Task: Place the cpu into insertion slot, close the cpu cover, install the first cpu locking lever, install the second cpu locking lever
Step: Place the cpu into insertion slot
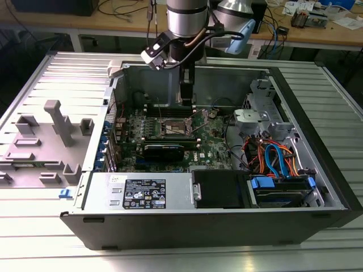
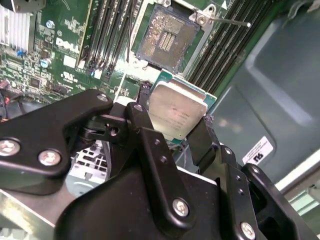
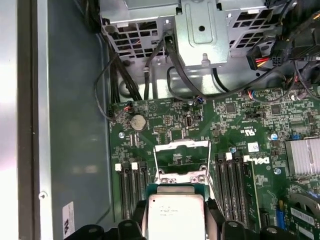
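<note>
My gripper (image 2: 174, 119) is shut on the cpu (image 2: 177, 111), a small square chip with a silver-grey top, its two black fingers (image 2: 145, 117) clamping opposite edges. The cpu hangs a little above the green board, beside the insertion slot (image 2: 162, 42), whose golden-brown contact field lies bare. In the first wrist view the cpu (image 3: 175, 217) sits in the gripper (image 3: 177, 216), and the cpu cover (image 3: 182, 145) stands swung open beyond it. A thin locking lever (image 2: 227, 20) sticks out beside the slot. In the exterior view the gripper (image 1: 186, 97) reaches down into the case over the insertion slot (image 1: 174, 127).
Long black memory slots (image 2: 107, 35) flank the socket on both sides. A black card (image 1: 163, 150), a metal drive cage (image 1: 258, 122), orange and blue cables (image 1: 272, 158) and a power supply (image 1: 142, 192) crowd the case. A grey fixture (image 1: 54, 130) stands outside on the exterior view's left.
</note>
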{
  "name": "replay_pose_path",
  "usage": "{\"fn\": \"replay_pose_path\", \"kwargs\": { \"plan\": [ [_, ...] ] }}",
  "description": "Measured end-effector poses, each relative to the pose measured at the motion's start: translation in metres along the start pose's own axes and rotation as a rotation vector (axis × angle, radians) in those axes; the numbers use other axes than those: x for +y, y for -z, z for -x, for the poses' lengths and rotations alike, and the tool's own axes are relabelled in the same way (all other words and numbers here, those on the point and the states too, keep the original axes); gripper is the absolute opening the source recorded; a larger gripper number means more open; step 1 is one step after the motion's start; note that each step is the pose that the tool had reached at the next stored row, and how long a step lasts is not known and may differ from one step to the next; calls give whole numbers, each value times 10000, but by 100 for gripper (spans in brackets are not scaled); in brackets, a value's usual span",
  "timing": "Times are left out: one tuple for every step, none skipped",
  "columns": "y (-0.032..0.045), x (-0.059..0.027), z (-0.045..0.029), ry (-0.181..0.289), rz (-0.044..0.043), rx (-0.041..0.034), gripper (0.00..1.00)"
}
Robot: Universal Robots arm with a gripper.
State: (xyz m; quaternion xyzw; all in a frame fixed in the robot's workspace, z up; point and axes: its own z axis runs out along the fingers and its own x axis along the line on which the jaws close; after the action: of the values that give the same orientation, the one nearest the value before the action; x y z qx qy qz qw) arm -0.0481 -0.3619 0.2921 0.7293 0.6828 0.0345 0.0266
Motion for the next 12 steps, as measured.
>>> {"fn": "replay_pose_path", "kwargs": {
  "plan": [
    [-11,-1,3,128,-2,11,55],
    [-26,-3,7,266,-3,23,55],
    [-33,-10,14,303,-1,24,55],
    [-44,-20,26,329,17,29,55],
    [-50,-27,36,345,30,33,55],
    [-56,-38,46,364,42,35,55],
    [-61,-48,54,381,46,38,55],
    [-68,-66,61,413,51,42,55],
    [-73,-92,63,439,50,42,55],
    [-83,-112,64,467,50,47,55],
    [-90,-126,65,490,51,47,55],
    [-98,-140,66,511,53,49,55]
  ]
}}
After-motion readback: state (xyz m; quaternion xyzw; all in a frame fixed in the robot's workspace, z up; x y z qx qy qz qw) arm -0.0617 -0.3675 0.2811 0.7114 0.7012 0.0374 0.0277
